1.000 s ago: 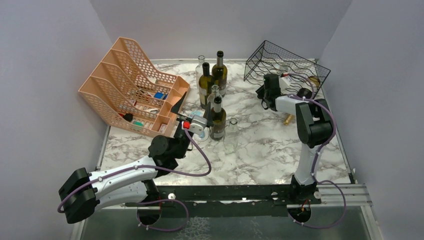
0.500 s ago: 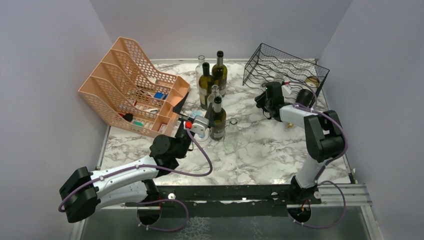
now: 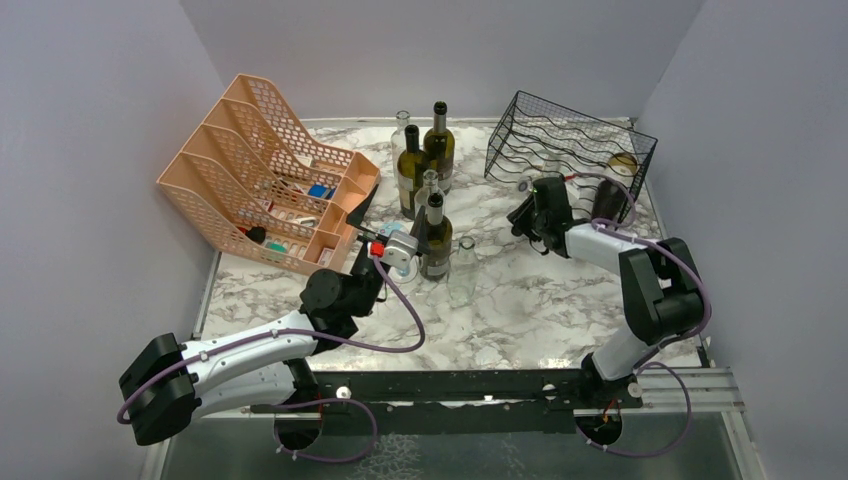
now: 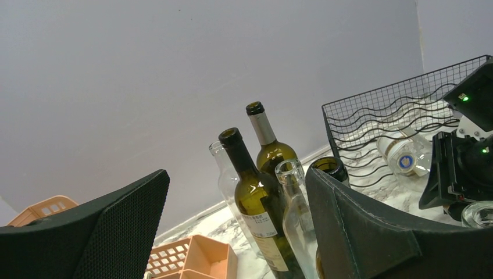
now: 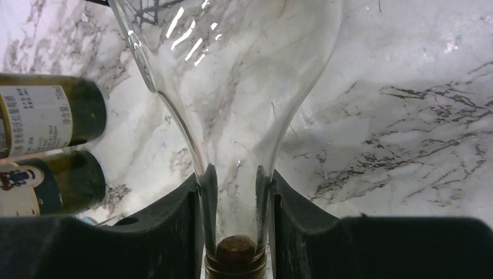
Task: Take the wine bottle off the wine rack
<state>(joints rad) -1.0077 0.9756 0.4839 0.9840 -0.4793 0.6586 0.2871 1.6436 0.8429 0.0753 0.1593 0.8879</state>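
a white marble tabletop (image 3: 520, 300) with grey veins lies between plain pale lilac walls. the black wire wine rack (image 3: 570, 135) stands on it. at the rack's front left corner the right gripper (image 5: 235, 197) is clamped on the neck of a clear, corked wine bottle (image 5: 232, 87), its body over bare marble; whether its base is out of the rack's wires i cannot tell. left of the rack stand dark green and clear bottles (image 3: 425, 170); the print on their pale labels is too small to read. further left of the rack the left gripper (image 4: 237, 174) gapes wide, holding nothing, beside a peach mesh organizer (image 3: 265, 170).
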